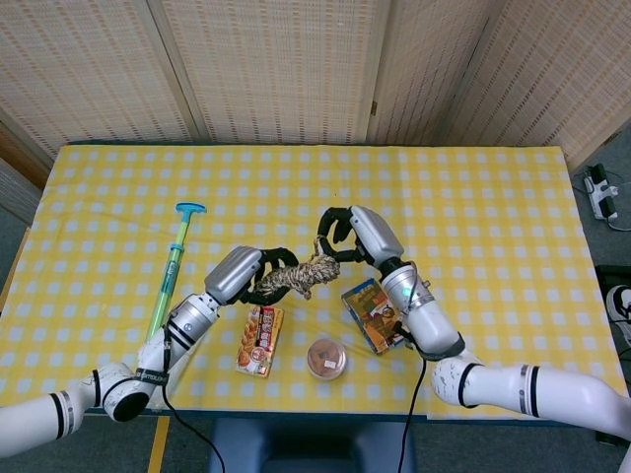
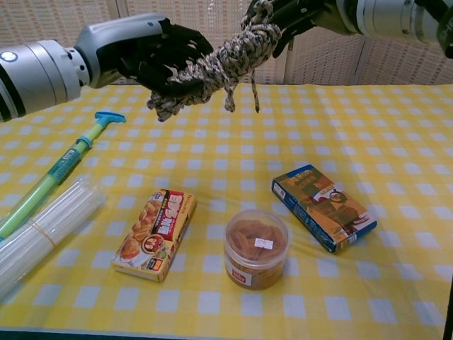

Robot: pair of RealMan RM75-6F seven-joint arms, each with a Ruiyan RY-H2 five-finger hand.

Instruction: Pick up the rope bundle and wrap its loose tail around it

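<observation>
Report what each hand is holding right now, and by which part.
The left hand grips the rope bundle around its lower end, off the table. The right hand holds the rope at the bundle's upper end, where the loose tail comes off.

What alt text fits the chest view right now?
The left hand holds the rope bundle in the air while the right hand grips its far end, a short tail dangling. On the yellow checked table below lie two snack boxes and a round tub.
</observation>
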